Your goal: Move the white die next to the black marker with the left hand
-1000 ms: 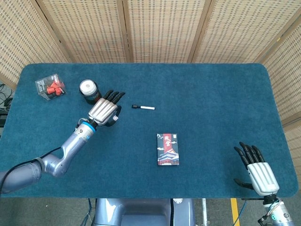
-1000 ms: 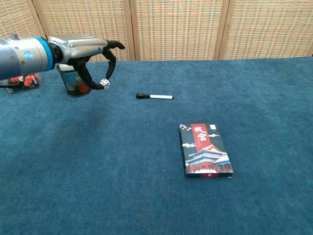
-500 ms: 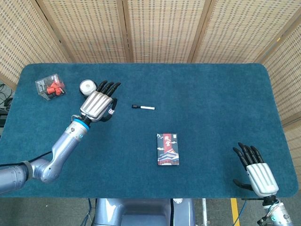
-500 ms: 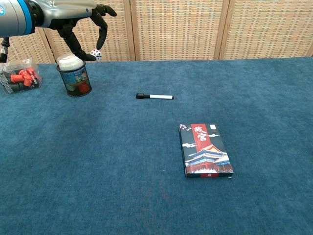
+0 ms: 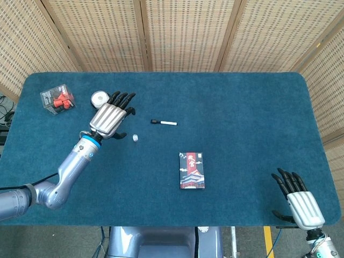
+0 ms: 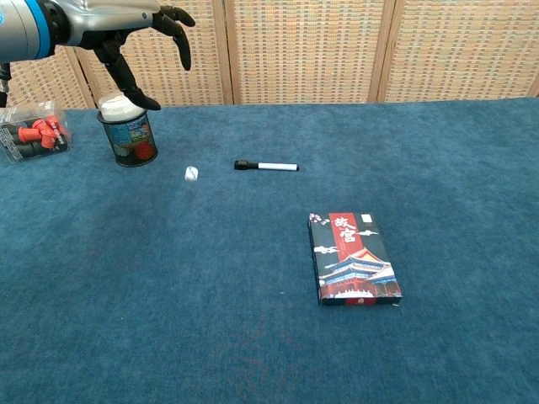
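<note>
**Die is in the air above the table, left hand empty above it**

The die is in the air above the blue table, apart from any hand. It is to the left of the marker, near it but not touching, and between the marker and the can. In the chest view the die looks slightly blurred, so its top face cannot be read.

The left hand is raised above the table, palm down, its fingers spread and pointing past the can. It holds nothing. In the chest view the left hand shows high at the upper left corner, its dark fingers curved downward over the can's white lid, clear of it.

The marker lies flat, black cap to the left, white body to the right. Nearer the robot and right of the marker lies a box with a red and dark printed cover, well apart from the die. At the far left corner of the table stands a clear case with red pieces inside, just beside the can.

The right hand shows at the lower right edge of the head view, fingers apart and extended, holding nothing, well apart from everything on the table.
</note>
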`<state>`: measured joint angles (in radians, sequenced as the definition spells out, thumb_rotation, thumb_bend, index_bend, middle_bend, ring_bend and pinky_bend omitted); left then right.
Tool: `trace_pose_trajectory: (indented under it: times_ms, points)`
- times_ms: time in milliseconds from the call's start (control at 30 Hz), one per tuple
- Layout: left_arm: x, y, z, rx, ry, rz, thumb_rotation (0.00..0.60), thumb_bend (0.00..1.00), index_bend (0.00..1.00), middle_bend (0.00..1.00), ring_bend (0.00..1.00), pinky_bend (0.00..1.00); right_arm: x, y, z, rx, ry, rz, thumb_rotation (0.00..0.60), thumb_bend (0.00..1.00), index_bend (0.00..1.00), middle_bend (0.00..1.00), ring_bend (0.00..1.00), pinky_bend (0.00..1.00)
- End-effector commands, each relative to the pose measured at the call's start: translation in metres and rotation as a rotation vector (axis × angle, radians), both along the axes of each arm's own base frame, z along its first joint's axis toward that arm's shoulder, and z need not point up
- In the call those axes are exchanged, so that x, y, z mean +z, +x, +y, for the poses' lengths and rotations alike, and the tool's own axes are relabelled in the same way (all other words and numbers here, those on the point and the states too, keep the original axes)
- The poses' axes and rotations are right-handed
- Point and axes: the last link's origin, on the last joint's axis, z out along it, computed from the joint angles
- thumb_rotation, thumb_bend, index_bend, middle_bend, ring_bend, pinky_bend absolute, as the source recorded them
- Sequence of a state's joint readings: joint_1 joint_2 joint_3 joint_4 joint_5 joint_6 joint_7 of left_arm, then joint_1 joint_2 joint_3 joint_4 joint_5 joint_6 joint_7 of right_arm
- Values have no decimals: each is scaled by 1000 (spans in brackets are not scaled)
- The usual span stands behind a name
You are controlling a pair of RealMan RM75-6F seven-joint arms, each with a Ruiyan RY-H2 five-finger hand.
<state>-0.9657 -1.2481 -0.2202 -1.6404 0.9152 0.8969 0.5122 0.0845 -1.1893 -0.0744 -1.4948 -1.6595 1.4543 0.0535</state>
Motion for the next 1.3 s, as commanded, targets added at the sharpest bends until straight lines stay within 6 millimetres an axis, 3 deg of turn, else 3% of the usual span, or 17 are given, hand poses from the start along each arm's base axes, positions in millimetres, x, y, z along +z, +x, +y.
trace_pose_trajectory:
  times_ms: [33,200,400,700,933,1100,1300]
  points:
    - [0,-2,-2,7,-1,-6,600,201,307,0,0,0,-1,1,-3,24,-4,7,600,182,47,0,0,0]
    - [1,-11,-10,21,2,-20,600,203,307,0,0,0,-1,1,-3,27,-5,7,600,182,47,0,0,0]
    - [1,-37,-40,60,19,-69,600,201,287,0,0,0,0,0,-4,26,-13,7,600,182,47,0,0,0]
    - [-12,-109,-128,167,100,-164,600,198,246,0,0,0,-3,1,-5,33,-15,19,600,182,47,0,0,0]
    - [-14,-141,-181,182,172,-198,600,199,245,0,0,0,-5,2,-6,36,-22,32,600,182,47,0,0,0]
    - [-14,-160,-204,226,188,-198,600,198,239,0,0,0,-7,4,-6,39,-22,38,600,182,47,0,0,0]
    - [-10,-170,-210,247,203,-178,600,200,237,0,0,0,-8,7,-7,46,-26,36,600,182,47,0,0,0]
